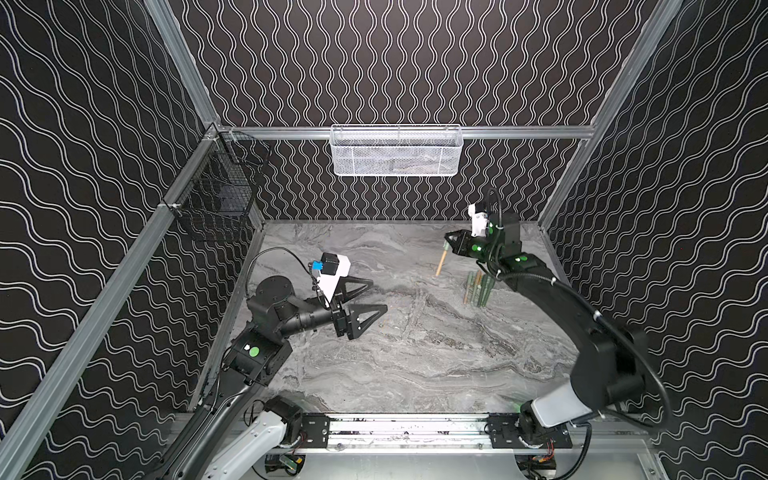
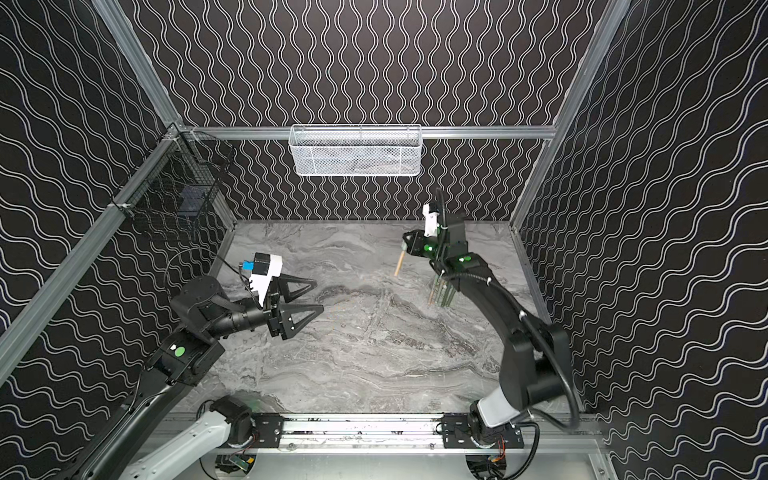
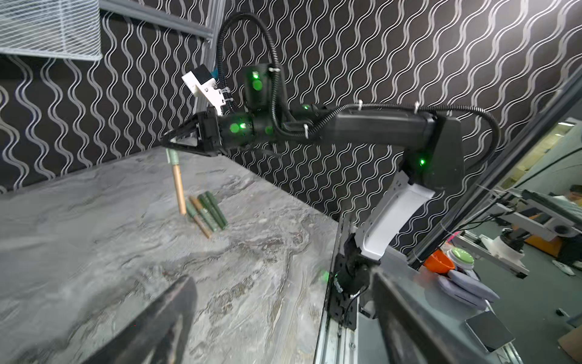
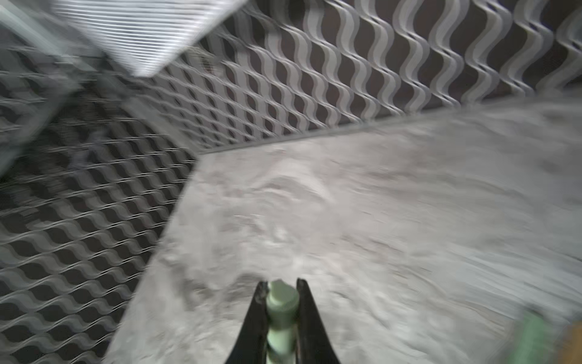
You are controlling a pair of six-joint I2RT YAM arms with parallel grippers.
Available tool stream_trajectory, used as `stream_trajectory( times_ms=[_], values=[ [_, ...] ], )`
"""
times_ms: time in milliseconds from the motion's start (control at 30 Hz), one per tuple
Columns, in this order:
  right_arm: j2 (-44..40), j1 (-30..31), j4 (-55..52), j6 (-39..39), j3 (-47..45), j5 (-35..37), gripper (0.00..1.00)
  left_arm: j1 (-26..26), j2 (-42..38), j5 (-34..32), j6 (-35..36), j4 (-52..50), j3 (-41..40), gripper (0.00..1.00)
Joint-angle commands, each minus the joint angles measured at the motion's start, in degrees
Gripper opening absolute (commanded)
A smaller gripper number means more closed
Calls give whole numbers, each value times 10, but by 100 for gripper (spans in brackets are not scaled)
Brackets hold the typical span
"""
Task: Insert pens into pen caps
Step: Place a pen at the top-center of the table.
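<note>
- The right pincer (image 1: pixel 448 242) pinches the pale green cap (image 4: pixel 282 302) at the top of a tan pen (image 1: pixel 441 262). Its wrist view shows only the cap's end between the two tips; the rest is cut off at the frame edge.
- The pen hangs tilted over the far right of the surface (image 1: pixel 415 353). Its lower end does not touch it.
- That wrist view is smeared, and a green and orange blur in one corner is unreadable.
- Near the pen's lower end, more pens (image 3: pixel 208 214) lie side by side. In both top views the right arm (image 1: pixel 540 291) covers part of them, so their count is unclear there.
- The left pincer (image 1: pixel 377 296) is spread wide above the left of the surface, well apart from the pens. Its fingers (image 3: pixel 170 318) are blurred and cut off in its own view.
</note>
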Motion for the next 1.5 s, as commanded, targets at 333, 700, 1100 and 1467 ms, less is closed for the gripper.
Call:
stream_trajectory(
  times_ms=[333,700,1100,1467],
  values=[
    [264,-63,-245,-78,211,9,0,1,55,-98,70,-164,41,99],
    [314,-65,-267,-51,208,38,0,1,55,-90,59,-141,27,99],
    [303,-66,-252,-28,159,71,8,1,57,-88,59,-132,23,99],
    [305,-66,-264,-32,185,90,18,1,59,-87,57,-125,22,99]
  ],
)
